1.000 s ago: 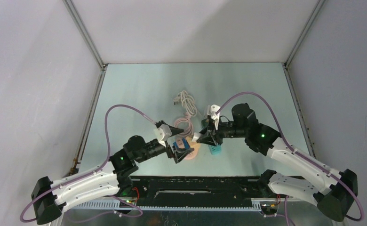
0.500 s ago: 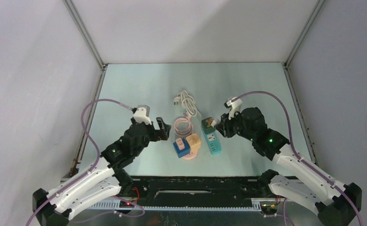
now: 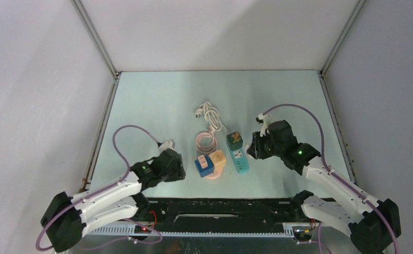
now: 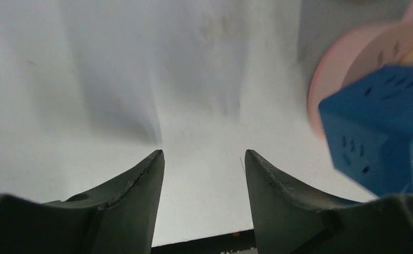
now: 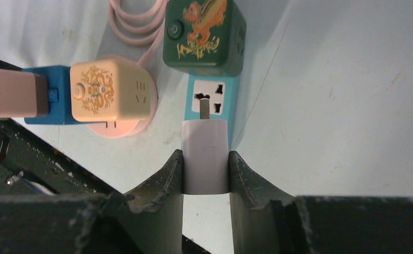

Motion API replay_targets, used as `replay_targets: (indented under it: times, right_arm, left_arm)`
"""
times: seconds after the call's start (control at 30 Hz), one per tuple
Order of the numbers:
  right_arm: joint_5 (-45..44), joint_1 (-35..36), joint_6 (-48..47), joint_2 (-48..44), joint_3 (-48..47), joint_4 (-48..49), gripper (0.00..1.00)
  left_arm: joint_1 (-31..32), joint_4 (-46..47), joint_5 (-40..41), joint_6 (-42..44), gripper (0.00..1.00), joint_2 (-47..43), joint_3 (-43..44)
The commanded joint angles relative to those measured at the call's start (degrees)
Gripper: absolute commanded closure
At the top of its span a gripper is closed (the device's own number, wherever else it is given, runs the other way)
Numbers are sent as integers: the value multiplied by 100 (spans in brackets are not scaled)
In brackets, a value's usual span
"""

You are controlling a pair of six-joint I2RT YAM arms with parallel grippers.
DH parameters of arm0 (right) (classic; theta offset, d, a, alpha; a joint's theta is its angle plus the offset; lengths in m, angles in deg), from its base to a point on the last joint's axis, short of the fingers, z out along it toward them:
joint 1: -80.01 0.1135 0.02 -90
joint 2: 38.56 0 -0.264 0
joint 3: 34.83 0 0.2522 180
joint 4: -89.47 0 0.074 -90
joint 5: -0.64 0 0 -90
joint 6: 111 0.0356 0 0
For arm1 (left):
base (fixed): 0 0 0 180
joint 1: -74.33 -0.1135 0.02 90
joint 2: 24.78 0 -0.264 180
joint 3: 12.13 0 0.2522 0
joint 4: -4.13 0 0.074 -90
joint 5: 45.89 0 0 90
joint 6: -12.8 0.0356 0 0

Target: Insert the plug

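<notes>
The pale green table carries a bundled white cord at far centre, a pink coiled cord nearer, and a teal power strip to its right.

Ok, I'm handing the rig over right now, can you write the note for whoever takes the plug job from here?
Left gripper: jaws open, nothing in them, over bare table to the left of the blue cube.
Right gripper: jaws shut on the white plug, with its pin aimed at the free socket of the teal power strip.
Done: the plug is picked up and roughly lined up. The green cube sits on the strip's far end.
Left: the plug is not in yet. In the top view the right gripper is off the strip's right side. Close in, push the plug home, then release.
</notes>
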Motion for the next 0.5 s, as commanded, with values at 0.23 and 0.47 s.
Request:
replay_targets:
  times: [0.23,0.47]
  right_arm:
    - [695,468,341,1048,37,761,100]
    - [451,955,272,2074,-744,853,100]
  left_arm:
    - [1283,1919,-306,-813,44,866,-273]
    - [1541,2814,-304,-858,48,1682,-217]
